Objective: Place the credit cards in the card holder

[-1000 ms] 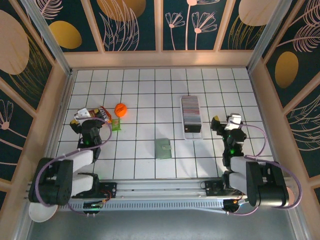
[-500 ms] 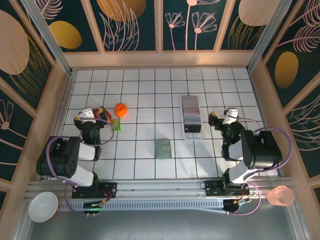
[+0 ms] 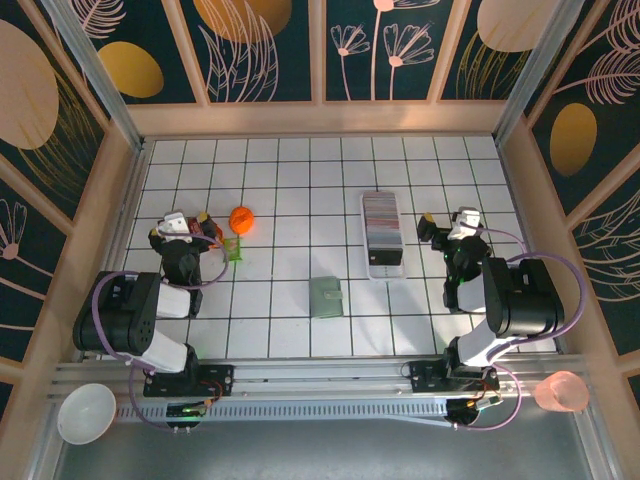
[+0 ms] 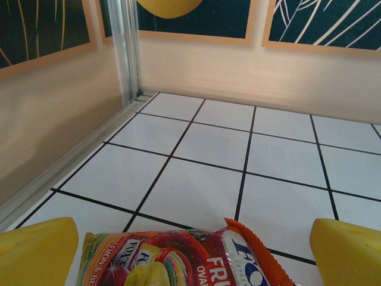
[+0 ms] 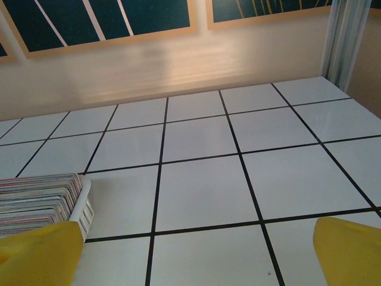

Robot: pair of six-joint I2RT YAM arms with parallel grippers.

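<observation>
Pre-grasp, nothing picked yet. Credit cards (image 3: 382, 222) stand edge-on in the clear tray (image 3: 365, 236); card holder (image 3: 326, 297) lies near it, looks closed. Right gripper (image 3: 447, 224) is beside the tray, wide, empty. Left gripper (image 3: 182, 228) is wide too (over a candy bag (image 4: 178, 259)). Next: pinch one card off the row; the holder needs opening.

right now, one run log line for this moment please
left gripper: open, over candy bag | right gripper: open, empty | credit cards: in tray | card holder: on table, untouched

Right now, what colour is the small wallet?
The card holder is sage green; top view shows it best.
</observation>
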